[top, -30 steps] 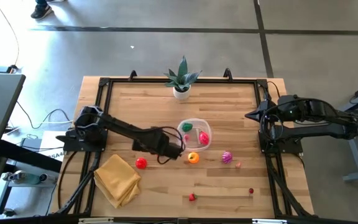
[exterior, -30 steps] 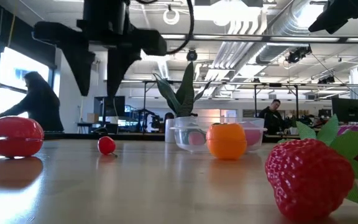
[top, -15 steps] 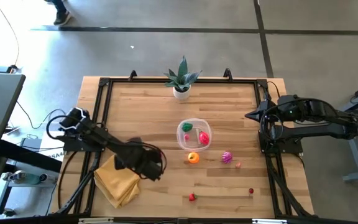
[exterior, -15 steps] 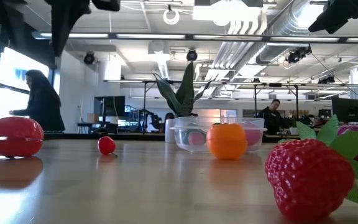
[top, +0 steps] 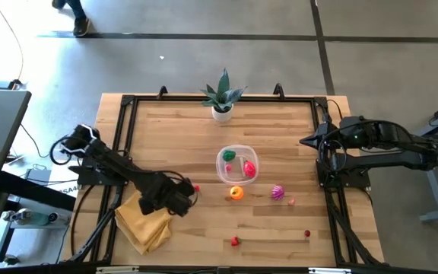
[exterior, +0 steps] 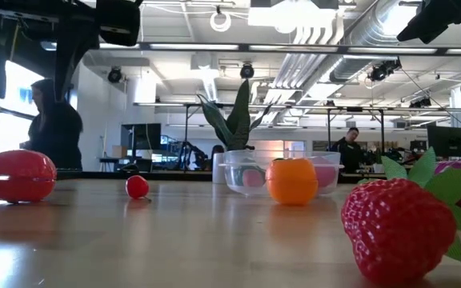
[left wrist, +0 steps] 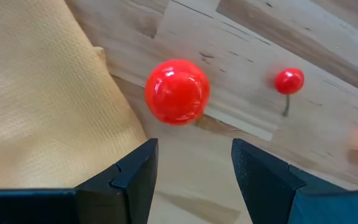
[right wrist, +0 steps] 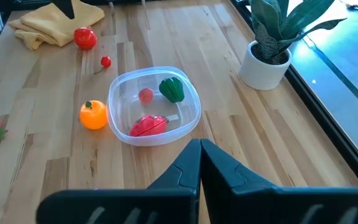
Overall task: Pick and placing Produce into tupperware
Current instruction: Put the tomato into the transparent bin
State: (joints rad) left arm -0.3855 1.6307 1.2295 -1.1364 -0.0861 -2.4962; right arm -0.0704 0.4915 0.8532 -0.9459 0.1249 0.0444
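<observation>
My left gripper (top: 176,199) (left wrist: 194,177) is open and hovers above the table by the right edge of the yellow cloth (left wrist: 36,93). A red toy tomato (left wrist: 177,91) (exterior: 18,176) lies just ahead of its fingers, and a small red cherry (left wrist: 289,81) (top: 196,186) sits farther off. The clear tub (top: 236,164) (right wrist: 154,106) holds a green piece (right wrist: 172,89), a red piece (right wrist: 148,124) and a small pinkish one (right wrist: 145,94). An orange fruit (top: 236,193) rests beside the tub. My right gripper (top: 306,141) (right wrist: 199,152) is shut and waits at the table's right edge.
A magenta piece (top: 278,191), a small pink one (top: 291,202), a strawberry (top: 235,241) (exterior: 398,228) and a small red piece (top: 307,234) lie toward the near right. A potted plant (top: 222,99) stands at the far edge. A black frame (top: 128,103) borders the table.
My left gripper has swung away from the tub toward the table's left and near edge, ending over the red tomato beside the yellow cloth. Its fingers stayed open. None of the produce has moved.
</observation>
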